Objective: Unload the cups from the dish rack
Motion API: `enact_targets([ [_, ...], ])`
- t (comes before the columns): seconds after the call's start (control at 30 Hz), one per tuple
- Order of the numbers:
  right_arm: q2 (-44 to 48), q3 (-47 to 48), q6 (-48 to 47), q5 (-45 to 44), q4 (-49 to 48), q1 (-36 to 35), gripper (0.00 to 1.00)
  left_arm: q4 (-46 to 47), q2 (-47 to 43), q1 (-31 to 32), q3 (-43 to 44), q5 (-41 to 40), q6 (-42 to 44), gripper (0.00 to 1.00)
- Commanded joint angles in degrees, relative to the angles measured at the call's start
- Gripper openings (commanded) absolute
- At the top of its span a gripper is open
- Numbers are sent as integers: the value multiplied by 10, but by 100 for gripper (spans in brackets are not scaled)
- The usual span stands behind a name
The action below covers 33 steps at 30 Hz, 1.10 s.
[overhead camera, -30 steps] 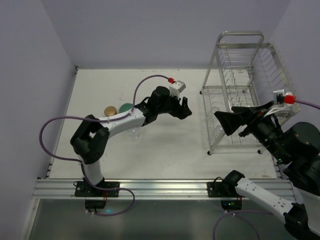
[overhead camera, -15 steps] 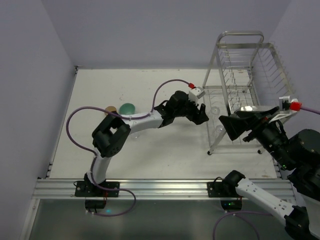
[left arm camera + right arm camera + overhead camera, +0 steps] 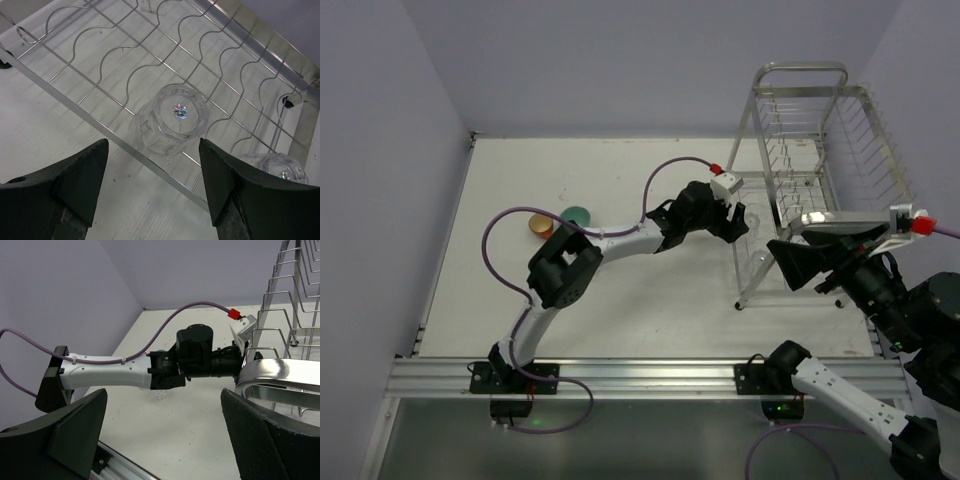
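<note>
1. The dish rack [image 3: 808, 170] is a tall silver wire frame with a looped top handle. It stands at the far right of the white surface [image 3: 650, 300], close to the right wall.
2. The mint-green mug [image 3: 576, 214] and the orange mug [image 3: 538, 225] sit just beside each other on the left of the surface, well apart from the rack.
3. A clear glass tumbler [image 3: 174, 116] rests on the rack's lower wire tier near its front bar, its thick round base facing the left wrist camera. A second clear glass [image 3: 278, 169] sits to its right on the same tier, partly hidden by a finger.
4. Lilac walls close in the left, far and right sides, and a metal rail [image 3: 650, 375] runs along the near edge. The middle of the surface lies open between the mugs and the rack.
5. The left end effector [image 3: 152, 145] hangs at the lower tier's front edge with its fingers spread wide on either side of the tumbler, touching nothing.
6. The right end effector [image 3: 164, 392] is also spread wide and holds nothing. It sits at the rack's near side, facing the left arm.
</note>
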State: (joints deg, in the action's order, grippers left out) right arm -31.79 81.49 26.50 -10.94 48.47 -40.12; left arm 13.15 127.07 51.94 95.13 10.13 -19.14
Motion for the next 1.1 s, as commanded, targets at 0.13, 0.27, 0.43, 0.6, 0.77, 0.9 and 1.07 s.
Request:
enact_targets([
  [0.13, 0, 6, -6, -6, 2, -3, 97, 2, 26, 11, 62, -35, 39, 77],
  [0.27, -1, 6, -7, -7, 5, -2, 97, -2, 39, 15, 87, -35, 41, 77],
  [0.43, -1, 8, -7, -10, 8, -2, 97, -4, 49, 23, 103, -35, 48, 77],
  [0.6, 3, 4, -7, -12, 11, -2, 97, -9, 64, 27, 119, -32, 49, 77],
  [0.77, 8, 5, -7, -14, 13, -2, 97, -15, 79, 28, 131, -28, 45, 77],
  [0.9, 11, 4, -7, -15, 18, -3, 98, -20, 90, 29, 144, -29, 44, 77],
  [1.07, 16, 2, -7, -19, 22, -2, 98, -22, 100, 29, 160, -27, 43, 75],
])
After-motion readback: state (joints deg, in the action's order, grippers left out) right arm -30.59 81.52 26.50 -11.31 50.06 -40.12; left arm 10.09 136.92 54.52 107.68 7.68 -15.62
